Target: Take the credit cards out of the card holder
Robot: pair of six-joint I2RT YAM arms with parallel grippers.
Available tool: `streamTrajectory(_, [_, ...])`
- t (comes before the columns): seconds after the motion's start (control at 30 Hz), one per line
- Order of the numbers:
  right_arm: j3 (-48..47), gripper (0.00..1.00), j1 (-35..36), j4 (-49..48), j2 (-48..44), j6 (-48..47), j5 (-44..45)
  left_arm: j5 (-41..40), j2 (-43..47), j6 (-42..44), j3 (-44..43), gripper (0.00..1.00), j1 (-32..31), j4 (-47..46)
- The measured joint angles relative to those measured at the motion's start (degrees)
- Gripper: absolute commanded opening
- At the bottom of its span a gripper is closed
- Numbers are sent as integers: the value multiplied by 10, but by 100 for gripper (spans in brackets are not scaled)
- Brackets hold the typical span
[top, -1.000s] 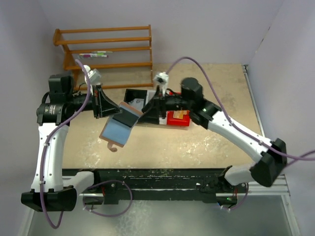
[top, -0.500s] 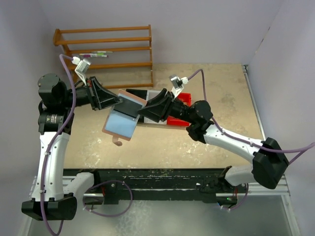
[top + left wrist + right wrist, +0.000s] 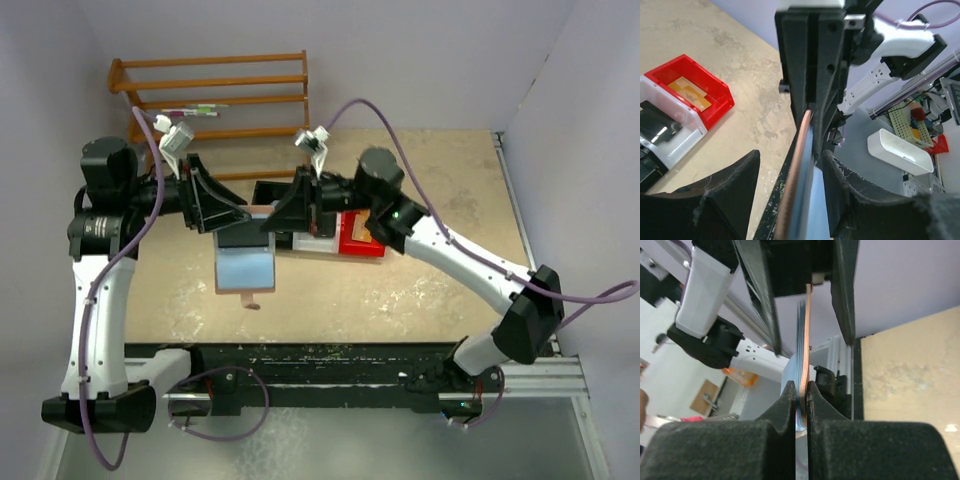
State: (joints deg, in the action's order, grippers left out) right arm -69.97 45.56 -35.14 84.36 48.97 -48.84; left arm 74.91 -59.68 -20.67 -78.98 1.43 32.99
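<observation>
Arms are rising from the near edge of the beige table [image 3: 420, 300] and bending inward, the left arm [image 3: 95, 300] and the right arm [image 3: 470, 265] meeting over its middle. Between them the card holder [image 3: 245, 268] is hanging open above the tabletop, showing its light blue lining to the overhead camera, with its strap tab [image 3: 251, 301] dangling at the near end. The right gripper [image 3: 801, 387] is pinching the holder's upper edge, its fingers pressing tight against both faces of the thin pinkish-brown leather. The left gripper [image 3: 791, 160] is standing spread around the same edge from the opposite side, with a gap showing on each side of the leather, so it is not clamping it. Just beyond the grippers a row of bins is sitting on the table: a black bin [image 3: 270, 192], a white bin [image 3: 682, 132] and a red bin [image 3: 715, 85]. A golden-yellow credit card [image 3: 690, 92] is lying flat in the red bin. Farthest back, a wooden rack [image 3: 215, 100] is standing against the wall.
</observation>
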Motion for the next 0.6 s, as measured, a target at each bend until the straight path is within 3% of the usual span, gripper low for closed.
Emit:
streamTrajectory(0.13, [-176, 0, -3, 280, 46, -167, -39, 2, -50, 160, -56, 52, 0, 156])
streamTrajectory(0.3, [-286, 0, -5, 517, 99, -309, -48, -2, -87, 289, -64, 47, 0, 288])
streamTrajectory(0.43, [-346, 0, -5, 625, 143, -365, -47, -7, -83, 341, -64, 44, -1, 333])
streamTrajectory(0.6, [-426, 0, -5, 710, 185, -407, -49, -13, -77, 393, -55, 48, -7, 363])
